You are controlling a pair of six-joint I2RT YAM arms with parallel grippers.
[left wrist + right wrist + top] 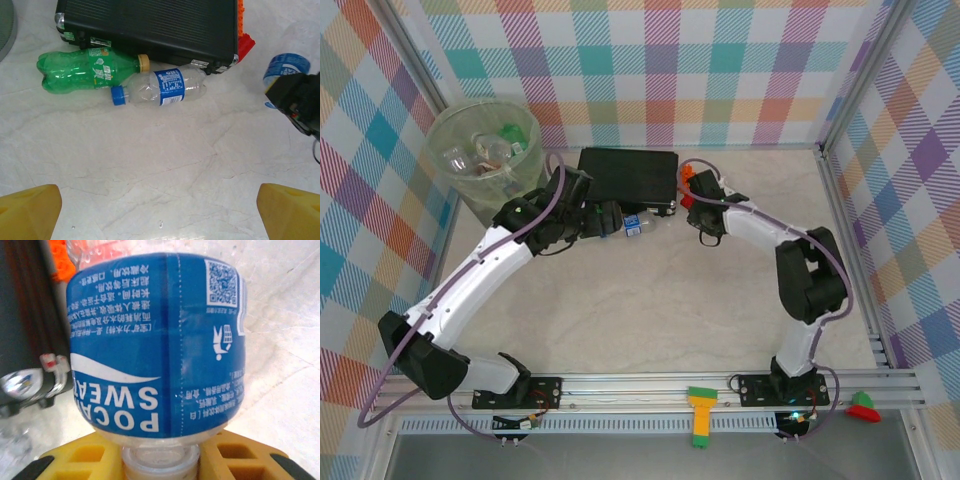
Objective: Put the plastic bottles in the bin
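My right gripper [160, 467] is clamped on the neck of a Pocari bottle [155, 345]. The yellow fingers [75, 457] sit on either side just above its cap. The blue label reads upside down in the right wrist view, so the body points away from the camera. Beside it on the left I see the black case [25, 315] and a bit of orange toy [60, 260].

My left gripper [160, 215] hangs over bare table [150, 165] with its jaws spread wide, holding nothing. Ahead of it two bottles lie on their sides against the near edge of the case. The green bottle [90, 70] has its pale cap just beside the clear bottle [160, 87], which has a blue label and a blue cap.

The bin [490, 195] stands at the far left, left of the case and well apart from the right gripper. A few bottles [485, 150] lie inside it.
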